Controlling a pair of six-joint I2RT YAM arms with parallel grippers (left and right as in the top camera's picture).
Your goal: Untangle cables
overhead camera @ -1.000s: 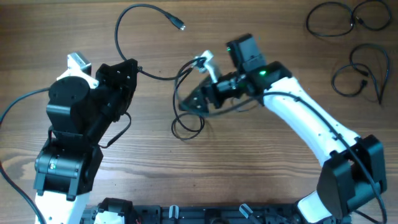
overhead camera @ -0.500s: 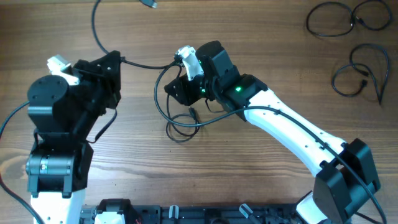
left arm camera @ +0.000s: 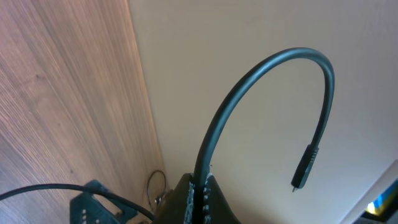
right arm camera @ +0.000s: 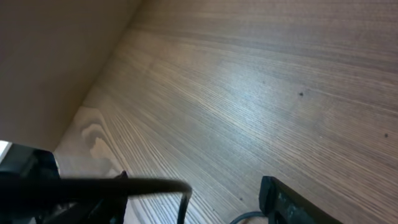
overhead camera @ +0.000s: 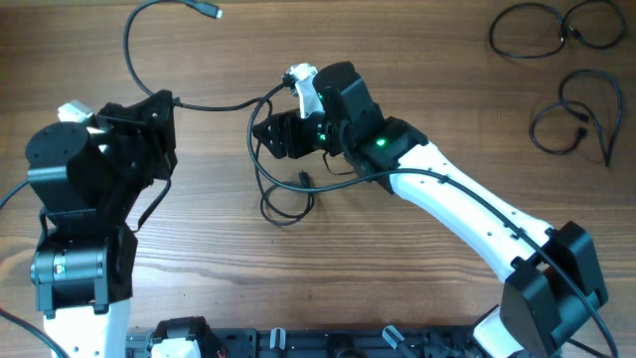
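cable [left arm camera: 298, 55] gripped in left claw [overhead camera: 165, 102] has shifted farther left.

You have a wooden table [overhead camera: 298, 288] with fine, straight grain, evenly and softly lit. Past the left fingers [left arm camera: 180, 202] its edge gives way to a plain beige wall [left arm camera: 261, 31]. Ahead of the right fingers [right arm camera: 292, 202], up and to the left, the same beige shows.

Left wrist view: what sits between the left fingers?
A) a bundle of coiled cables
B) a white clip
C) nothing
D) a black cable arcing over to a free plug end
D: the cable rises from between the shut left fingers and curves over to its plug end.
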